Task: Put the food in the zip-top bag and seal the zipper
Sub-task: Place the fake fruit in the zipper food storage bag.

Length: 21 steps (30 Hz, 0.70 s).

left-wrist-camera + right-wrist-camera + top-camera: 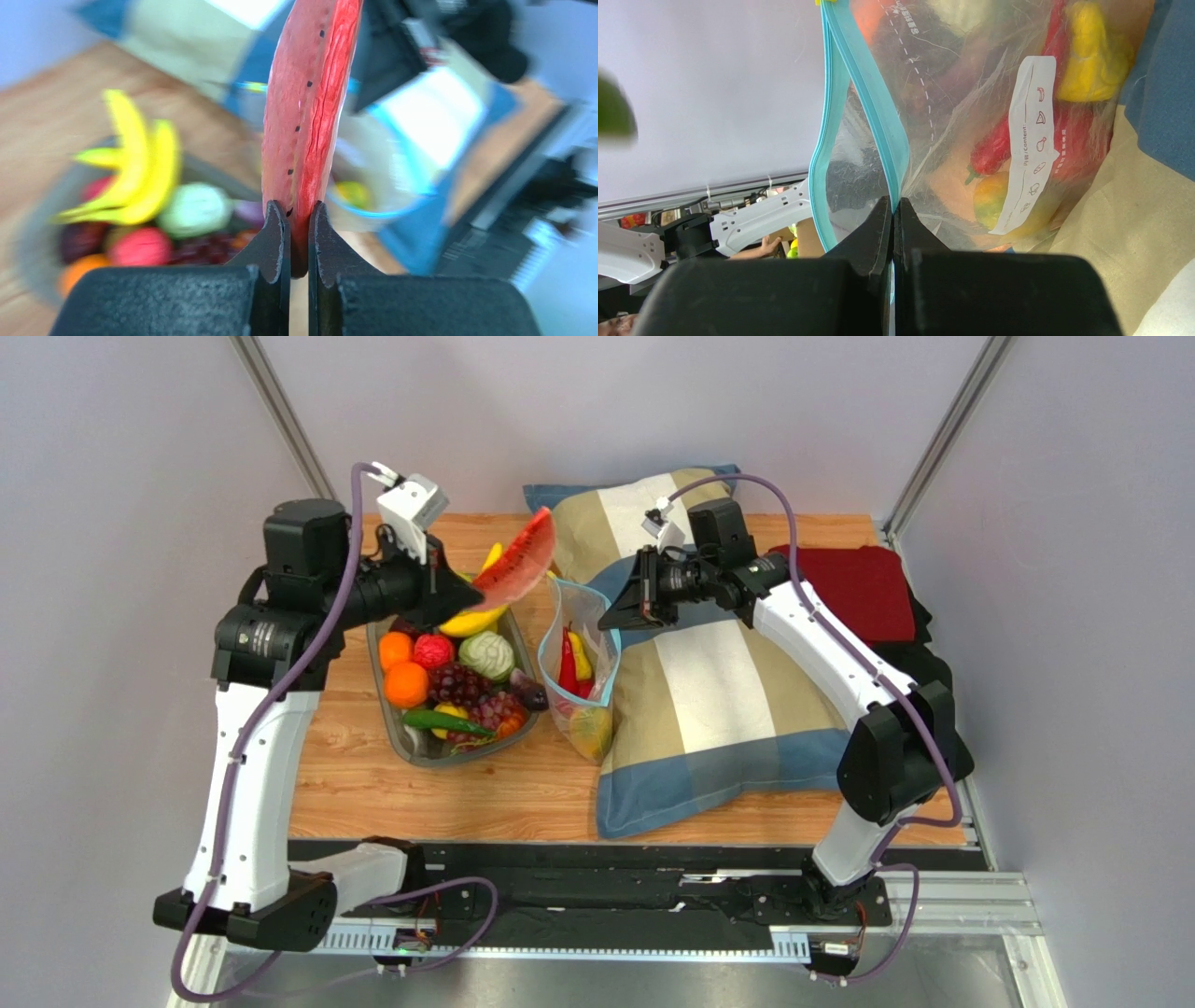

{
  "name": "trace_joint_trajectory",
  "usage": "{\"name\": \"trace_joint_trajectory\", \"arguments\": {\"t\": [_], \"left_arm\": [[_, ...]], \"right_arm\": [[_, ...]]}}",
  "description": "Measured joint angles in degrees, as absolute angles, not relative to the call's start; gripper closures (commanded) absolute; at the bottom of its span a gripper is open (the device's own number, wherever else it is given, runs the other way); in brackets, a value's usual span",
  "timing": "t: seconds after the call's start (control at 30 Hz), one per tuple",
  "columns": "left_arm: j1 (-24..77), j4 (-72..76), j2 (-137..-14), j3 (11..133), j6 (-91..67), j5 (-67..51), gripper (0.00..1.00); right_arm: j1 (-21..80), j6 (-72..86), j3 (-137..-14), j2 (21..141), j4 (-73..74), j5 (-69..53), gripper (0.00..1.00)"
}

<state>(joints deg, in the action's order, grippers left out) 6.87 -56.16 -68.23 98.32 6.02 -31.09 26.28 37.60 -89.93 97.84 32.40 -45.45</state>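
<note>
Red, black-seeded watermelon slice [309, 105]; teal zipper [880, 105]; pillow [716, 686] striped blue, beige, white.

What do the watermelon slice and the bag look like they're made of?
The watermelon slice looks like glossy moulded plastic, seeds painted on. The zip-top bag seems thin clear plastic film: crinkled, see-through, with a teal zipper strip.

Clear zip-top bag [578, 672] held upright against pillow [701, 686], mouth open; teal zipper [836, 105] unsealed, one side pinched by right claw [892, 210]. Red chilli [990, 150], yellow piece [1088, 56] seen inside. Watermelon slice [309, 105] clamped in left claw [300, 217], raised near bag mouth. Other food [456, 679] heaped in dish [397, 742]
</note>
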Motion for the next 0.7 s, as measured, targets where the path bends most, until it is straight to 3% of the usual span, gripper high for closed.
{"name": "trace_joint_trajectory", "arguments": {"t": [0.1, 0.3, 0.7], "left_arm": [[12.7, -57.6, -68.0, 97.8, -2.9, -33.1, 1.0], [13.6, -58.6, -69.8, 88.8, -17.2, -38.6, 1.0], [15.4, -62.8, -75.0, 82.1, -31.1, -44.9, 1.0]], "right_arm": [[26.6, 37.2, -90.5, 98.0, 32.6, -44.6, 1.0], [27.0, 36.7, -90.7, 98.1, 33.4, -42.2, 1.0], [30.1, 34.3, -93.8, 98.1, 35.8, -35.5, 1.0]]}}
